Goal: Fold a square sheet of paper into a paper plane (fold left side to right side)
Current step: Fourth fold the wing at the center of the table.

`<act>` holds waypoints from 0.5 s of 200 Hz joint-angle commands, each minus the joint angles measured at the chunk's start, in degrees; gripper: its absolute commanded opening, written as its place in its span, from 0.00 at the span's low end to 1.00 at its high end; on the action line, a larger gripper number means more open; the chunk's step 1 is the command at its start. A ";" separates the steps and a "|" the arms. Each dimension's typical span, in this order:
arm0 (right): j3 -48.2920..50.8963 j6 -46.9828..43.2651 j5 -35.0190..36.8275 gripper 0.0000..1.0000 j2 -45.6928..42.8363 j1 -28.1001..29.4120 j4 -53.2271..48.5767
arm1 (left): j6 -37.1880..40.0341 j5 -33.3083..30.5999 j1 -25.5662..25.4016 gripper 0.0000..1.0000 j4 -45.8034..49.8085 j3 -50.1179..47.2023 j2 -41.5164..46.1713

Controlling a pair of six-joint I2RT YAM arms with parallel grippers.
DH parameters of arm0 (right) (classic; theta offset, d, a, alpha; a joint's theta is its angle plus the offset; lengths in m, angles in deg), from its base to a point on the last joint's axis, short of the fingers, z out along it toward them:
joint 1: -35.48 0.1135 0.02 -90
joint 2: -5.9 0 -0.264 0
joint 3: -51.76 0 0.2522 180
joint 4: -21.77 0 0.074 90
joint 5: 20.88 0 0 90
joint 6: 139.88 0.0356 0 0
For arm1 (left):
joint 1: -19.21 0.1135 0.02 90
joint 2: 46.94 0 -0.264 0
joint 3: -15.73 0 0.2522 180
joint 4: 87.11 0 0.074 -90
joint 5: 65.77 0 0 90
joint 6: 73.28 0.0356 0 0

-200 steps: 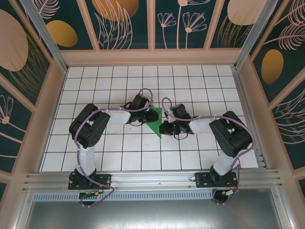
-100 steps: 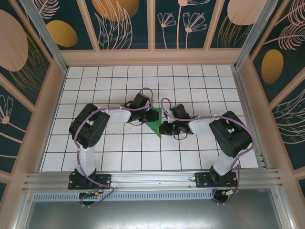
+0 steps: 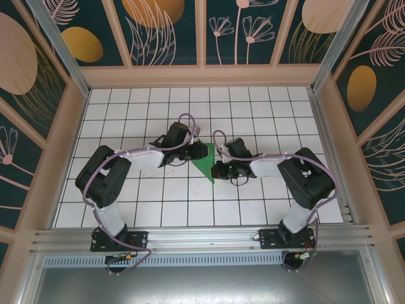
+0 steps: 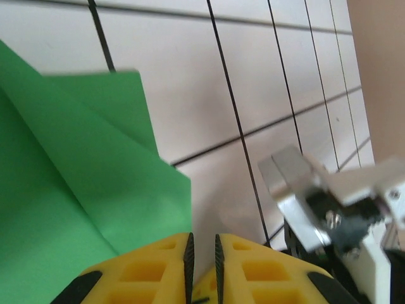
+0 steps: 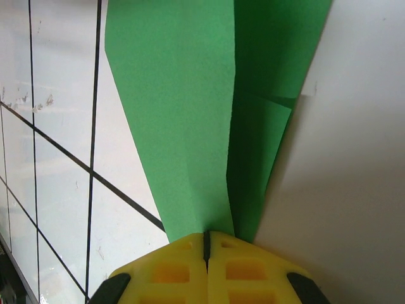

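Just ahead of the right gripper (image 5: 207, 244), clamped on its narrow end, sits the green paper (image 5: 183, 114), mid-fold imo. Opposite, the left gripper (image 4: 202, 250) is barely open, empty; next: grab the loose flap (image 4: 126, 164).

green paper (image 3: 204, 166): 1, likely one folded piece | arms (image 3: 104, 180): 2

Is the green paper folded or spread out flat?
Folded: the green paper shows overlapping flaps and creases, narrowing into a wedge.
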 commanded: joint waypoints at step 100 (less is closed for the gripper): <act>0.65 -2.07 4.78 0.00 3.28 1.87 -10.24 | -0.85 2.65 -1.28 0.20 -5.01 0.72 -10.06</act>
